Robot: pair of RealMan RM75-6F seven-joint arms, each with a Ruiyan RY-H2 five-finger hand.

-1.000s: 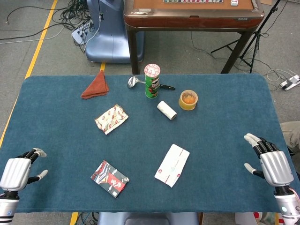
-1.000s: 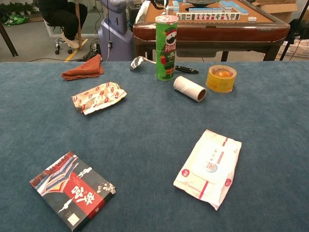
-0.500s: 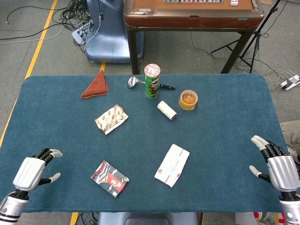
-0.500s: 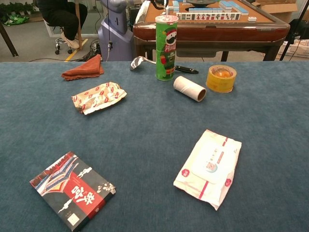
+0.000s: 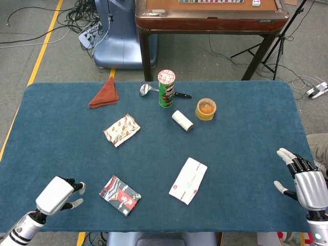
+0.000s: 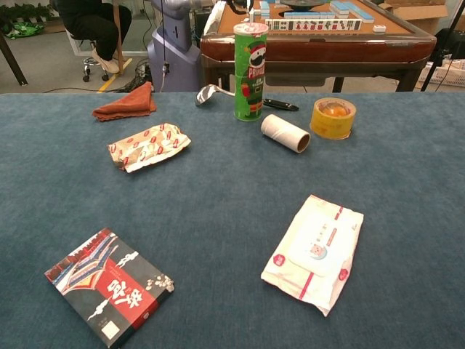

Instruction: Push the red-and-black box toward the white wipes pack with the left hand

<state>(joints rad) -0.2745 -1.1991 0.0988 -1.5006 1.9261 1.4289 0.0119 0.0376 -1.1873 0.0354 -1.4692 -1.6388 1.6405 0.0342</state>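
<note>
Left hand (image 5: 57,195) hovers empty, fingers apart, just left of the red-and-black box (image 5: 120,195); wipes pack (image 5: 188,180) lies right of the box; right hand (image 5: 305,180) open.

bare cloth btwn box (image 5: 120,195), wipes pack (image 5: 188,180)

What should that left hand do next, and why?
Probably slide a little further right until it touches the red-and-black box. The left hand sits just left of the box, not touching it, and the white wipes pack lies to the box's right, so a push from this side would send it there.
</note>
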